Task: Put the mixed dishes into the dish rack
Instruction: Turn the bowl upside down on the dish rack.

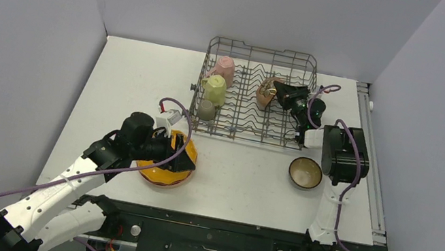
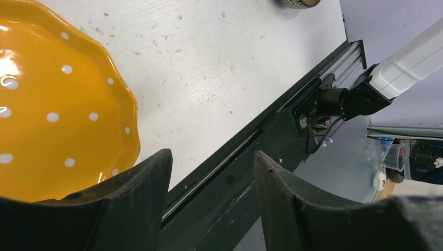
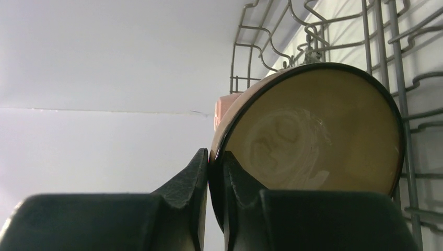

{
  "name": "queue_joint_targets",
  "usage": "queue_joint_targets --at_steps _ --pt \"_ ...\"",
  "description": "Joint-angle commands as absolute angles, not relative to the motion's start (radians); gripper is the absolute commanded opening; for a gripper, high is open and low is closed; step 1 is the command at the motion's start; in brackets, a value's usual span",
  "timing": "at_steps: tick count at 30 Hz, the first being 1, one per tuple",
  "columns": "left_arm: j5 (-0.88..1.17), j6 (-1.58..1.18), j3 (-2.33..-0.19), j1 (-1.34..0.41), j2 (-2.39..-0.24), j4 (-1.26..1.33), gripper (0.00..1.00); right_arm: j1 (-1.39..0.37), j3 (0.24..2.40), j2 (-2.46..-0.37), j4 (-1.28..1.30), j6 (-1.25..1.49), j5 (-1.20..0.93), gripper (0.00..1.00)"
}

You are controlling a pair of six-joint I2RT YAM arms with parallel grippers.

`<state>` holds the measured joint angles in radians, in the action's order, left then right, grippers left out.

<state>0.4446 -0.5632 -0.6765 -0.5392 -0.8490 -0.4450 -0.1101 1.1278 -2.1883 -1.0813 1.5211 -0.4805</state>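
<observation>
The dish rack stands at the back of the table. Along its left side are a pink mug, a pale yellow mug and a small grey cup. My right gripper is inside the rack, shut on the rim of a brown bowl that is tipped on edge. The right wrist view shows that bowl's tan inside, the gripper and the rack wires. My left gripper hovers open over the right edge of the orange dotted plate. In the left wrist view the gripper holds nothing, with the plate at its left.
A second brown bowl sits upright on the table, right of centre and just left of the right arm's elbow. The table's black front rail runs close ahead of the left gripper. Grey walls close off three sides.
</observation>
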Motion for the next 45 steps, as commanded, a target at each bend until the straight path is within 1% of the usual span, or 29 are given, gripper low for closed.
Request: queue_joint_targets --at_steps 1,7,11,15,21,25,27,31,35,39,42,45 --pt "0.431 -0.542 -0.692 -0.532 -0.845 -0.436 0.55 -0.107 1.079 -2.085 -0.954 1.426 -0.494 0.09" --pt "0.427 -0.542 -0.692 -0.531 -0.838 -0.437 0.55 -0.097 1.015 -2.030 -0.872 1.367 -0.465 0.26" --pt "0.424 -0.541 -0.692 -0.531 -0.833 -0.439 0.55 -0.088 0.965 -2.006 -0.866 1.354 -0.455 0.33" --pt "0.421 -0.542 -0.691 -0.531 -0.830 -0.440 0.55 -0.070 0.913 -1.963 -0.838 1.322 -0.422 0.35" --pt "0.418 -0.543 -0.692 -0.530 -0.830 -0.443 0.55 -0.056 0.901 -1.886 -0.671 1.237 -0.368 0.37" --pt "0.420 -0.543 -0.692 -0.529 -0.830 -0.442 0.55 -0.055 0.939 -1.819 -0.456 1.124 -0.298 0.40" --pt "0.420 -0.544 -0.692 -0.529 -0.829 -0.442 0.55 -0.055 0.972 -1.782 -0.282 1.051 -0.235 0.41" --pt "0.422 -0.543 -0.692 -0.529 -0.822 -0.442 0.55 -0.056 1.020 -1.707 -0.116 0.940 -0.129 0.45" --pt "0.423 -0.543 -0.690 -0.529 -0.816 -0.440 0.55 -0.099 1.071 -1.628 0.008 0.818 -0.054 0.47" --pt "0.427 -0.545 -0.688 -0.529 -0.808 -0.441 0.55 -0.197 1.149 -1.565 0.165 0.702 0.116 0.51" --pt "0.430 -0.546 -0.687 -0.529 -0.798 -0.440 0.55 -0.226 1.177 -1.550 0.217 0.664 0.131 0.52" --pt "0.430 -0.547 -0.686 -0.529 -0.792 -0.439 0.55 -0.243 1.209 -1.578 0.274 0.623 0.120 0.51"
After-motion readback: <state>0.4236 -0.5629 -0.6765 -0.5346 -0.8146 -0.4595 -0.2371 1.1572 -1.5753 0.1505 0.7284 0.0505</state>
